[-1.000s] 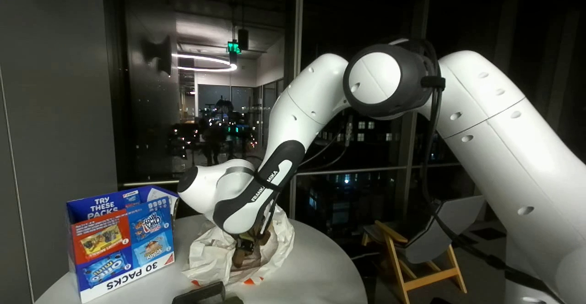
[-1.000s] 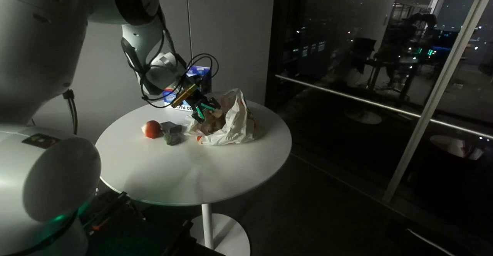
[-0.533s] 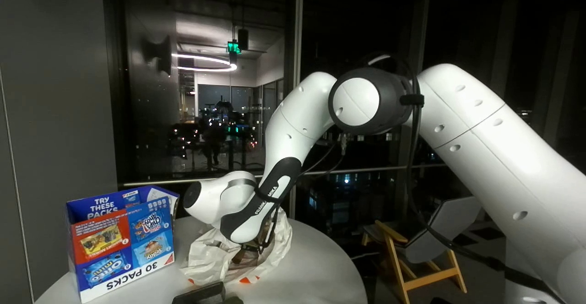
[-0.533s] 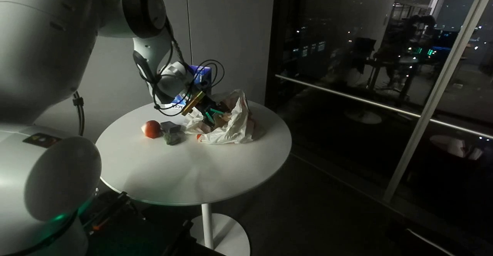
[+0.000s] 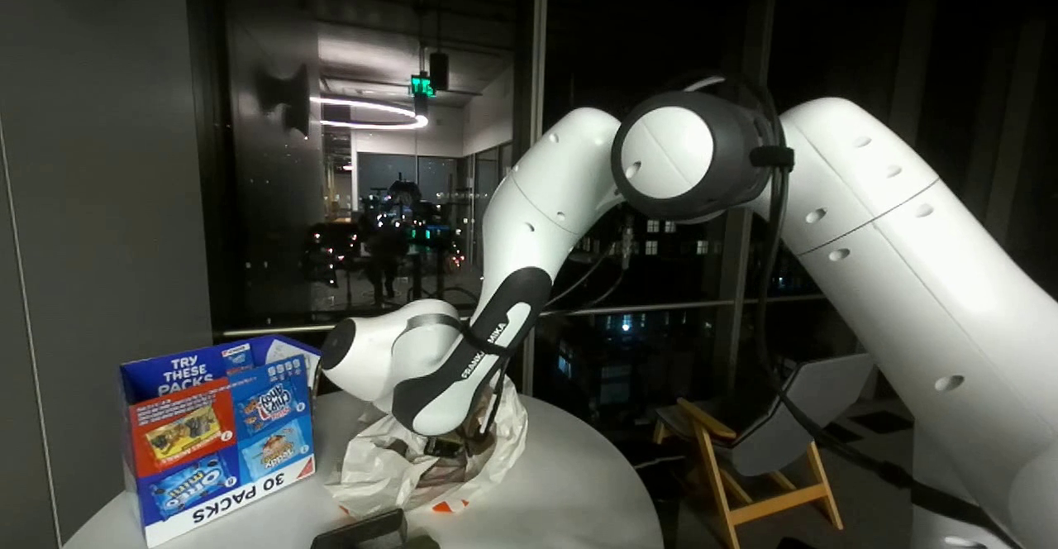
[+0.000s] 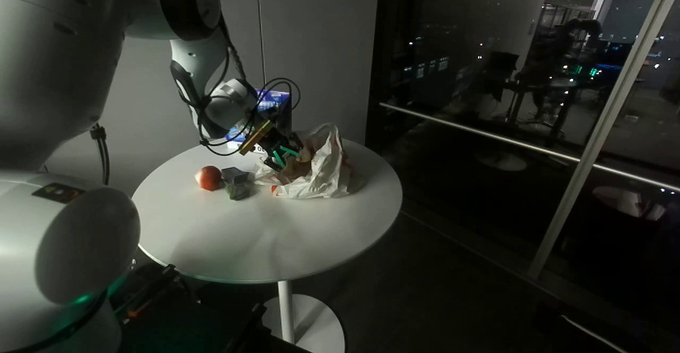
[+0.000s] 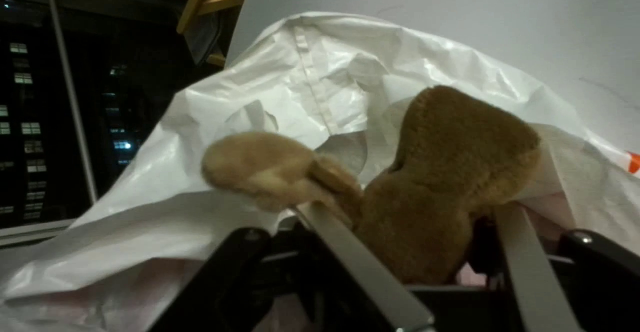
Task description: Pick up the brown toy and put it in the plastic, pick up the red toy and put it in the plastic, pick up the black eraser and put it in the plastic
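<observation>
The brown toy point(image 7: 425, 197), plush with a paler tan part, is inside the mouth of the white plastic bag point(image 7: 305, 97) in the wrist view. My gripper point(image 7: 406, 212) reaches into that mouth with its jaws spread apart on either side of the toy; the tan part lies over one fingertip. An exterior view also shows the gripper point(image 6: 287, 156) tilted down at the opening of the bag point(image 6: 329, 167). The red toy point(image 6: 209, 178), round, rests on the table outside the bag. Beside it sits the dark block that is the black eraser point(image 6: 234, 174), partly seen in an exterior view as well.
A green lumpy item point(image 6: 238, 190) touches the eraser. A blue snack box point(image 5: 219, 441) stands on the round white table point(image 6: 255, 236) near the bag. A wooden-legged chair point(image 5: 777, 450) is on the floor beyond the table.
My gripper went down and forward into the bag, then came back up and away a little. Its jaws have spread, and the brown toy sits inside the bag's opening.
</observation>
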Available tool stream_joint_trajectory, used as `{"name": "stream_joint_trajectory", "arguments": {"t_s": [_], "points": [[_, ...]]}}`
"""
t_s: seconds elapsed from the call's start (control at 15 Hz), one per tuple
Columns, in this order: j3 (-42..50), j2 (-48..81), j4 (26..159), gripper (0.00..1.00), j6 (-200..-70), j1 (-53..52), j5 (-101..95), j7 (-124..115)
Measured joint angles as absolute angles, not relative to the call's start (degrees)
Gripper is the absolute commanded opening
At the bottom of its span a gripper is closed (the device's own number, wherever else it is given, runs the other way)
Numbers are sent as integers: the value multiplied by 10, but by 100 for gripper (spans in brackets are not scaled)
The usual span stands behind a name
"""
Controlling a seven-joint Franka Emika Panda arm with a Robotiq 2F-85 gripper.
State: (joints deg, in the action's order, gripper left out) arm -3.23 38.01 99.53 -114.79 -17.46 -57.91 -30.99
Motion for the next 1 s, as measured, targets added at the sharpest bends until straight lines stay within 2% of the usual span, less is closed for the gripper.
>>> {"name": "stream_joint_trajectory", "arguments": {"t_s": [0.07, 0.13, 0.53, 1.0], "points": [[-38, 359, 1013, 99, -1144, -177, -579, -308], [-44, 336, 1032, 100, -1136, -178, -577, -304], [-74, 231, 1111, 100, -1096, -159, -480, -202], [-119, 95, 1253, 100, -1130, -142, -346, -39]]}}
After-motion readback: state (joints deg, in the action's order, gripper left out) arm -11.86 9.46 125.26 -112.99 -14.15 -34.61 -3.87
